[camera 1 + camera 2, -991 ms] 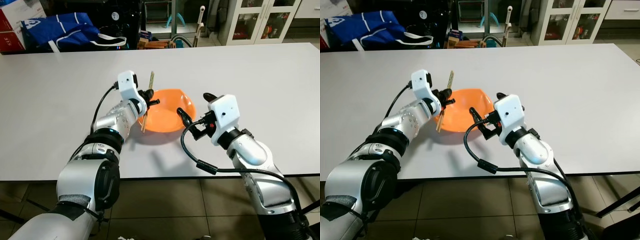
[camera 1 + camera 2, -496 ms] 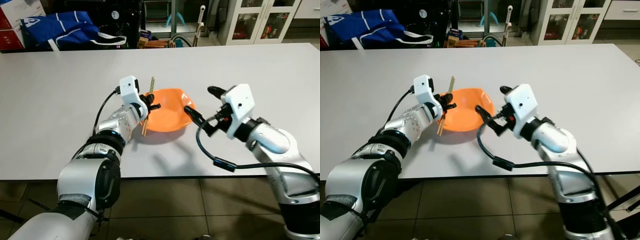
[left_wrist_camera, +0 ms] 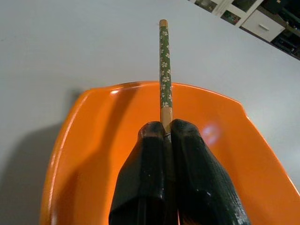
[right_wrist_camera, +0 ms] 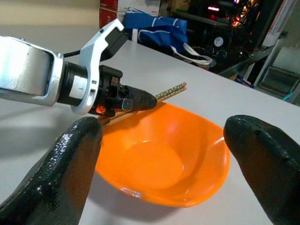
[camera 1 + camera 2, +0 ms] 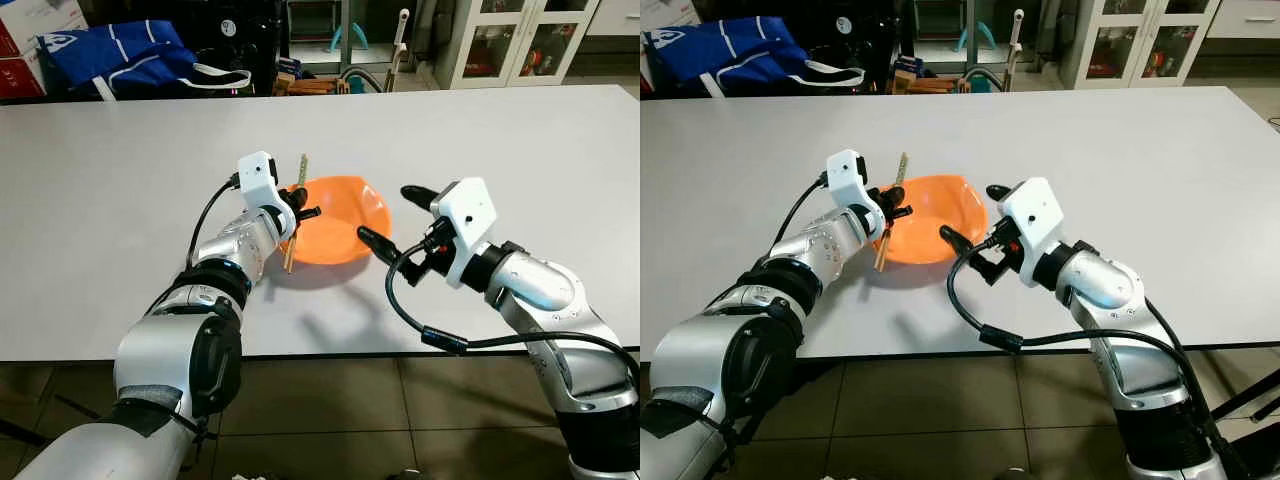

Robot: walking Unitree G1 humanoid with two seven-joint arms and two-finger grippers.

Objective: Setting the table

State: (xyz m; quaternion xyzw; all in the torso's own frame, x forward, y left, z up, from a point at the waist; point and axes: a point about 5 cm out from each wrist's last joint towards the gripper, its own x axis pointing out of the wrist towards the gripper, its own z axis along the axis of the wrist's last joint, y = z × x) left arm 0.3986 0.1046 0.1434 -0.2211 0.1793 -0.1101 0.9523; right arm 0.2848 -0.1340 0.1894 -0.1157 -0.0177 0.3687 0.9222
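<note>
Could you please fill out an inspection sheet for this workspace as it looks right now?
Surface: white table, bare around the bowl.
Job's things: orange bowl, empty; chopsticks with green flowered tops, tilted over the bowl's left rim.
Clutter: nothing seen on the table.
Grippers: left gripper shut on the chopsticks; right gripper open, beside the bowl's right rim, not touching.
Cables: black cable looping under the right wrist; another along the left forearm.
Surroundings: blue bag and glass-door cabinets beyond the table.
</note>
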